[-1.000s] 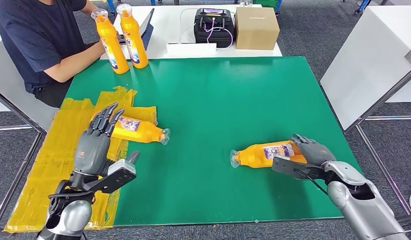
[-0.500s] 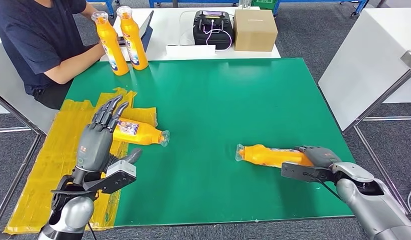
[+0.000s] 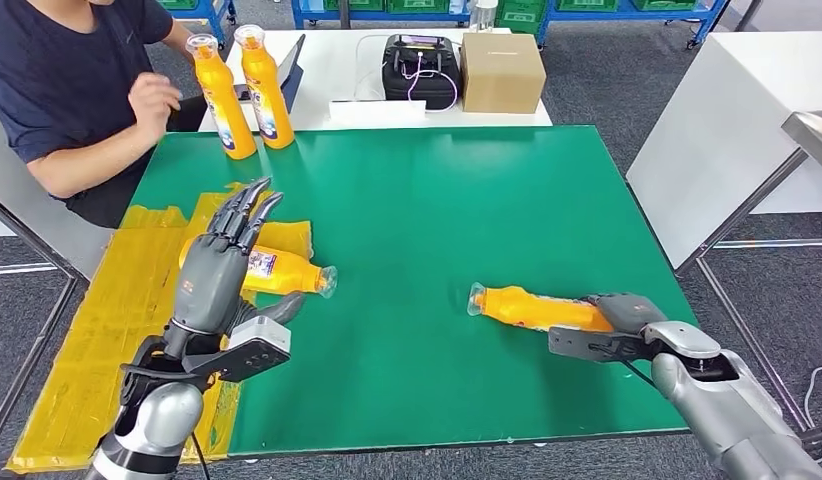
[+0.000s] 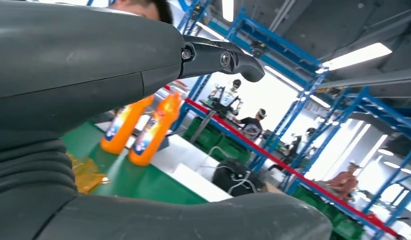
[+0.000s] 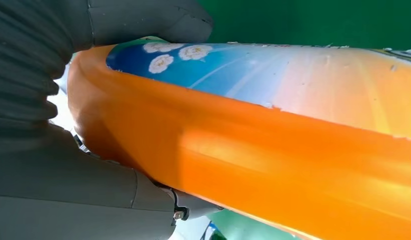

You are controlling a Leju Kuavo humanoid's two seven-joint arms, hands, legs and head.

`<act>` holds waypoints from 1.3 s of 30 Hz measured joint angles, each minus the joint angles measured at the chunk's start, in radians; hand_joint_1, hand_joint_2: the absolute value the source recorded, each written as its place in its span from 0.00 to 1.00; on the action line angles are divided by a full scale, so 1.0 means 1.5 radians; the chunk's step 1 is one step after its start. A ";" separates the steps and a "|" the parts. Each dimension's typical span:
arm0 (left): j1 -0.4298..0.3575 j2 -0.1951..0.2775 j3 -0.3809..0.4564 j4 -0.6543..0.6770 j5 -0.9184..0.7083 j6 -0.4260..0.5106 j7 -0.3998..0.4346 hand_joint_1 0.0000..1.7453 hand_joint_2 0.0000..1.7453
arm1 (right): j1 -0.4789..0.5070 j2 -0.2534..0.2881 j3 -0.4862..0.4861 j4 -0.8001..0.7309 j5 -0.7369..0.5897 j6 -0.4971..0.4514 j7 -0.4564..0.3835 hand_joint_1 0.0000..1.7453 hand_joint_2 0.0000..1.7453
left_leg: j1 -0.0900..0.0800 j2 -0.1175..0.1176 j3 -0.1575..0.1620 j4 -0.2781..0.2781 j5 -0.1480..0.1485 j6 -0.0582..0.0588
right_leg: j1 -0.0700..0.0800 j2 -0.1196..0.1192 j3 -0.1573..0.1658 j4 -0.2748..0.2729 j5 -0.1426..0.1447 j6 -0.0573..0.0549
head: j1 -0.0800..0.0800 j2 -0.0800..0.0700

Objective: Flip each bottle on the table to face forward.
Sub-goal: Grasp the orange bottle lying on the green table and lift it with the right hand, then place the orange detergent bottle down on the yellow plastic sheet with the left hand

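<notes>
Two orange bottles lie on the green table (image 3: 437,210). The right bottle (image 3: 532,308) lies on its side with its cap toward the table's middle; my right hand (image 3: 627,312) grips its base end, and the right wrist view has its orange body and blue label (image 5: 273,125) pressed against the hand. The left bottle (image 3: 277,271) lies on yellow sheeting, label up, cap toward the right. My left hand (image 3: 219,268) hovers over its base with fingers spread, holding nothing. Two more orange bottles (image 3: 239,92) stand upright at the far left corner, also in the left wrist view (image 4: 143,127).
A person (image 3: 72,90) sits at the far left corner, one hand raised near the standing bottles. Yellow sheeting (image 3: 107,320) covers the table's left edge. A black case (image 3: 420,70) and a cardboard box (image 3: 502,70) sit on the white table behind.
My right hand has rolled the right bottle, so its label has turned out of sight and plain orange shows. My left hand has risen and moved forward over the left bottle. The person's hand lifted.
</notes>
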 joint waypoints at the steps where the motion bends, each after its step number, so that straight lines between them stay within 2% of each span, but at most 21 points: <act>1: -0.001 -0.002 -0.004 0.000 0.003 0.000 0.002 0.00 0.00 | 0.000 0.007 0.001 0.008 0.001 -0.011 0.004 1.00 1.00 | 0.001 0.001 0.003 0.000 -0.002 -0.001 | 0.001 0.001 0.003 -0.001 -0.001 0.000 | 0.000 0.000; 4: 0.009 -0.010 -0.010 -0.011 0.033 -0.006 0.014 0.00 0.00 | 0.013 0.034 -0.008 0.017 -0.007 -0.070 0.039 1.00 1.00 | 0.002 0.005 0.006 -0.001 -0.005 -0.002 | 0.003 0.005 0.009 -0.002 -0.001 -0.001 | 0.000 0.000; 6: 0.036 -0.017 -0.010 -0.029 0.089 -0.022 0.012 0.00 0.00 | 0.037 0.054 -0.032 -0.005 -0.017 -0.104 0.069 1.00 1.00 | 0.002 0.009 0.005 -0.001 -0.005 -0.001 | 0.003 0.008 0.007 -0.003 0.000 -0.001 | 0.000 0.000; 8: 0.077 -0.023 -0.004 -0.047 0.175 -0.053 0.003 0.00 0.00 | 0.071 0.072 -0.065 -0.047 -0.037 -0.125 0.075 1.00 1.00 | 0.002 0.009 0.004 -0.001 -0.004 0.000 | 0.003 0.009 0.006 -0.003 0.001 0.000 | 0.000 0.000; 12: 0.189 -0.031 0.032 -0.090 0.493 -0.180 -0.001 0.00 1.00 | 0.174 0.125 -0.135 -0.210 -0.172 -0.133 0.024 1.00 1.00 | 0.001 0.008 0.000 0.000 -0.002 0.001 | 0.003 0.008 0.009 -0.001 0.003 0.000 | 0.000 0.000; 15: 0.256 -0.035 0.051 -0.118 0.652 -0.248 0.000 0.00 1.00 | 0.246 0.162 -0.153 -0.357 -0.263 -0.118 0.017 1.00 1.00 | 0.001 0.003 -0.009 0.000 0.000 0.000 | 0.003 0.003 0.000 0.000 0.003 0.000 | -0.001 0.000; 18: 0.295 -0.038 0.053 -0.134 0.690 -0.265 0.000 0.00 1.00 | 0.275 0.180 -0.155 -0.458 -0.293 -0.116 0.012 1.00 1.00 | 0.001 -0.001 -0.017 0.000 0.001 -0.001 | 0.003 -0.001 -0.007 0.001 0.002 -0.001 | -0.001 0.000; 21: 0.310 -0.040 0.053 -0.141 0.696 -0.263 -0.001 0.00 1.00 | 0.289 0.191 -0.154 -0.510 -0.294 -0.117 -0.003 1.00 1.00 | 0.001 -0.001 -0.018 0.000 0.002 -0.001 | 0.002 -0.001 -0.008 0.001 0.002 -0.001 | -0.001 0.000; 28: 0.325 -0.042 0.028 -0.150 0.702 -0.244 -0.001 0.00 1.00 | 0.297 0.225 -0.099 -0.575 -0.258 -0.129 -0.025 1.00 1.00 | 0.001 -0.002 -0.020 0.000 0.002 0.000 | 0.002 -0.002 -0.010 0.001 0.002 -0.001 | 0.000 0.000; 33: 0.325 -0.044 0.001 -0.155 0.686 -0.230 -0.001 0.00 1.00 | 0.283 0.246 -0.038 -0.581 -0.251 -0.132 -0.019 1.00 1.00 | 0.001 -0.002 -0.020 0.000 0.002 0.000 | 0.002 -0.002 -0.010 0.001 0.002 -0.001 | 0.000 0.000; 39: 0.325 -0.044 -0.014 -0.158 0.682 -0.226 -0.001 0.00 1.00 | 0.272 0.254 -0.007 -0.581 -0.250 -0.135 -0.016 1.00 1.00 | 0.001 -0.002 -0.020 0.000 0.002 0.000 | 0.002 -0.002 -0.010 0.001 0.002 -0.001 | 0.000 0.000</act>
